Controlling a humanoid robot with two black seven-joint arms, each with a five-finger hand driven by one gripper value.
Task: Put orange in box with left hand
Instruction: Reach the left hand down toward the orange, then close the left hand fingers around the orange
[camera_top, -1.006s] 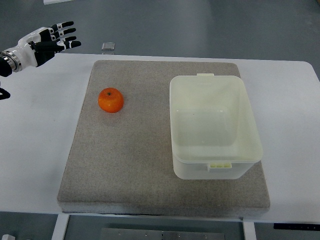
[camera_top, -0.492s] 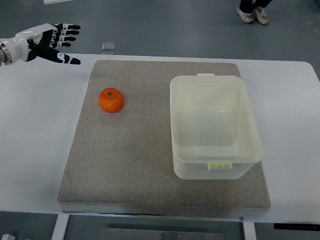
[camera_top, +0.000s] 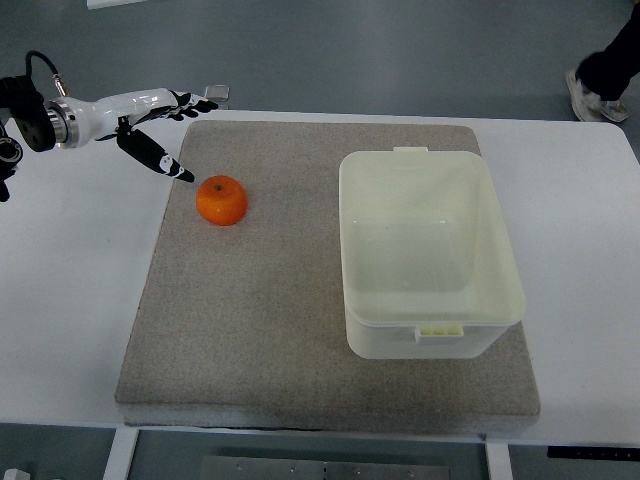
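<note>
Box (camera_top: 430, 255) sits nearest us on the right half of the mat (camera_top: 300, 330), empty as far as I can see, its clip tab facing the camera. Nothing has touched it and it's in the same spot it was a second ago.

Further up and to the left, the orange (camera_top: 221, 200) is on the mat near its left edge, stem dimple up, also exactly where it was. So it's well apart from the box, with bare mat between them.

Now the bit that actually changed: the left hand (camera_top: 160, 125). A second ago it was way off by the picture's left edge, beyond the table's far edge. Now the arm has stretched in across the far left corner and the hand is just up-left of the orange, fingers spread, thumb (camera_top: 165, 160) pointing down toward the fruit. It's open and holding nothing. Thumb tip looks very near the orange, but I can't tell if it's touching.

My read: this is the reach, grasp not started yet. Next it probably needs to get over the orange and close around it.

Far right corner, a person's leg and shoe (camera_top: 585, 95) poke in. Right hand isn't visible.
</note>
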